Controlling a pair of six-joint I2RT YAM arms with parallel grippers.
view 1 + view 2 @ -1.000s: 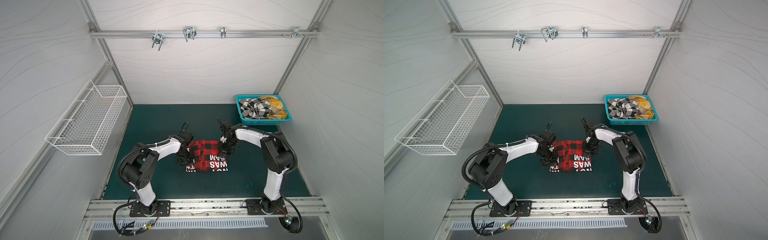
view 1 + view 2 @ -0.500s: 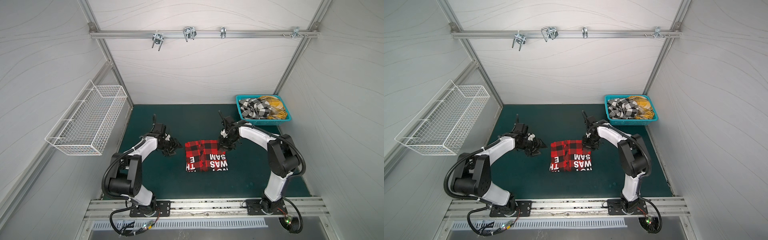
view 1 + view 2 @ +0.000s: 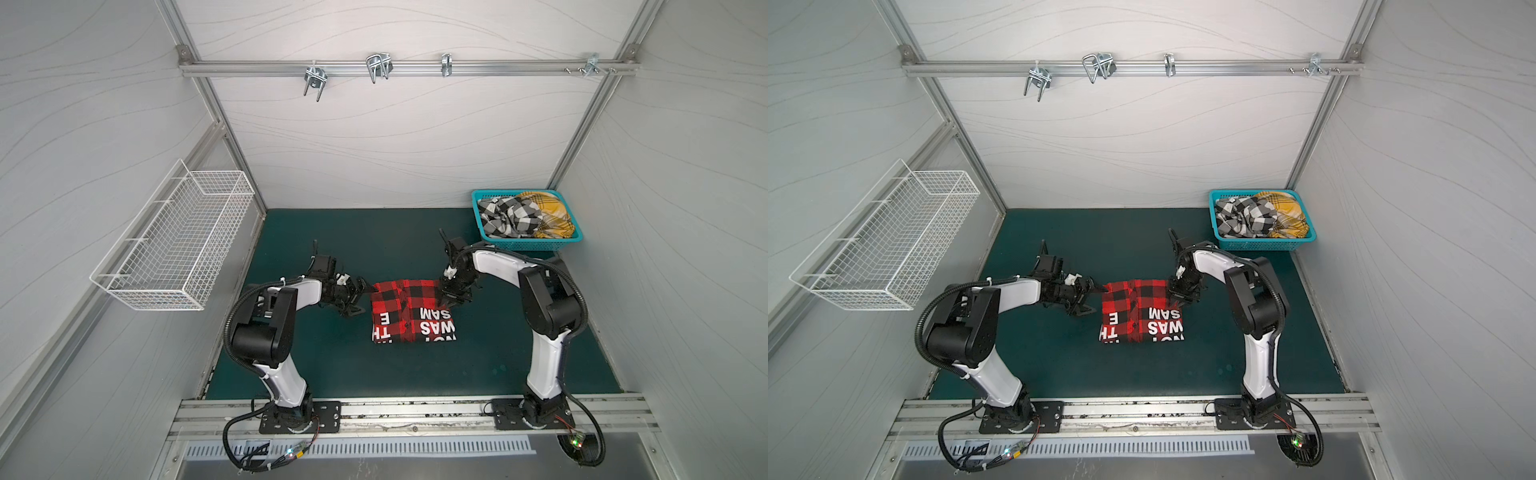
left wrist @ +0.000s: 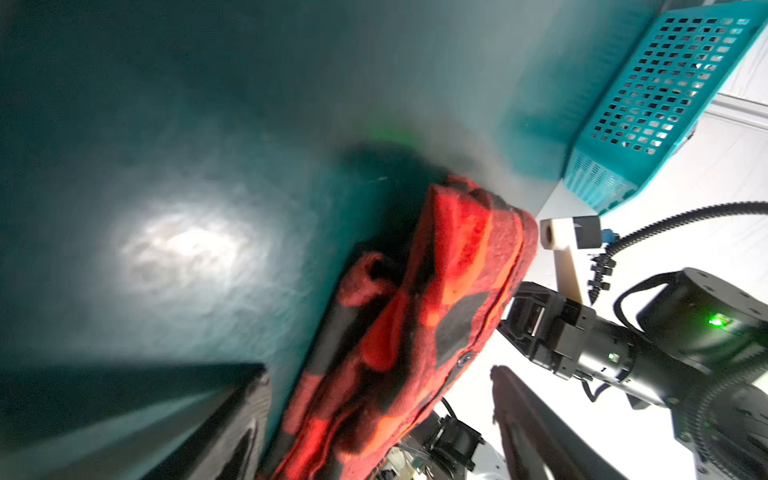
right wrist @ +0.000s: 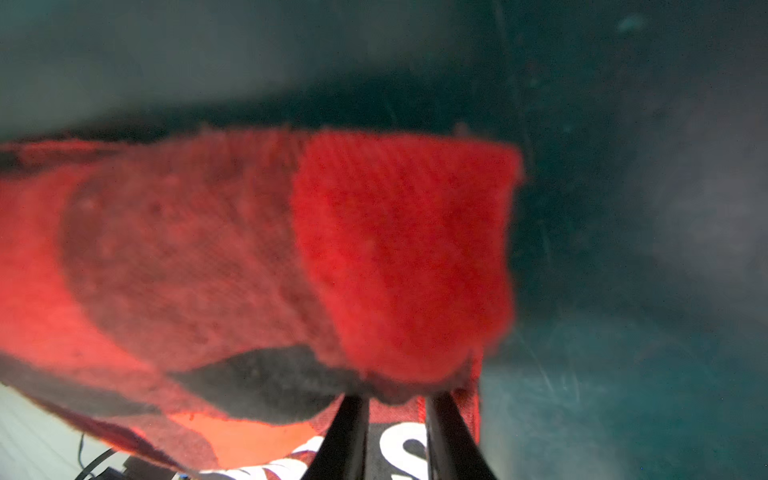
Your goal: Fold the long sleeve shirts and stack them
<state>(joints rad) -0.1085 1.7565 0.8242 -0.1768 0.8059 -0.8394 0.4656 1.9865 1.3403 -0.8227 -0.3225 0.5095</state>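
- The red-and-black buffalo-check shirt (image 3: 409,311) lies folded into a rough square at the centre of the green mat (image 3: 332,374). Its white lettering is toward 6 o'clock in both top views.
- The left gripper (image 3: 358,296) sits just off the shirt's 10 o'clock corner, jaws spread wide and holding nothing. In the left wrist view its fingers (image 4: 216,415) stand well apart, with the shirt's edge between them.
- The right gripper (image 3: 452,296) is on the shirt's 1 o'clock corner. The right wrist view is blurred up close, but its fingers (image 5: 343,440) stand narrow and seem to pinch a red fold of the cloth.
- The teal basket (image 3: 528,246) stands at the mat's 1 o'clock corner. It holds the crumpled black-and-white check shirt (image 3: 509,216) and, touching it on the 3 o'clock side, the mustard-yellow plaid shirt (image 3: 548,218).
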